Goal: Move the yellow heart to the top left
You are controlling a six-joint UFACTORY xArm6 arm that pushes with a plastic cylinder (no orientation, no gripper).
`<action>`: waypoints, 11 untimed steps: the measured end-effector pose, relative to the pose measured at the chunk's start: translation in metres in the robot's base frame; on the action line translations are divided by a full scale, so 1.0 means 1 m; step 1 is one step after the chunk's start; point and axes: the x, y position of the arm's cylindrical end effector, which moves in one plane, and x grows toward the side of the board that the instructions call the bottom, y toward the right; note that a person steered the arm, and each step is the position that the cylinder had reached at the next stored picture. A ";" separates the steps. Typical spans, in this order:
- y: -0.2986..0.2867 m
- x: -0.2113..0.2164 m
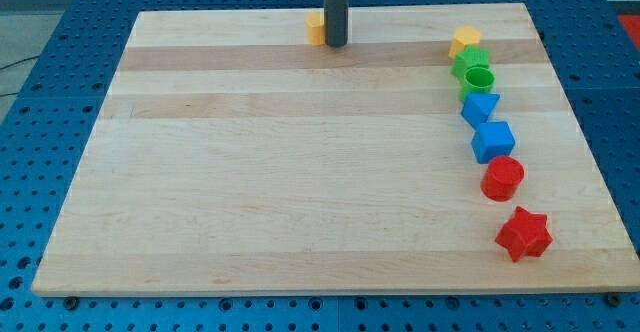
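A yellow block (316, 29), which I take for the yellow heart though its shape is partly hidden, sits near the top edge of the wooden board (250, 192), a little left of centre. My tip (335, 43) stands right against the block's right side, touching or nearly touching it. The rod rises straight out of the view's top.
A curved line of blocks runs down the view's right: a yellow hexagon (464, 42), a green block (470, 62), a green cylinder (479, 79), a blue triangle-like block (481, 108), a blue cube (493, 141), a red cylinder (502, 179) and a red star (523, 234).
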 end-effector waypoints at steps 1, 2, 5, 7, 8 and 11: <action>0.003 -0.007; -0.047 -0.028; -0.098 -0.057; -0.125 -0.035; -0.173 -0.033; -0.232 -0.032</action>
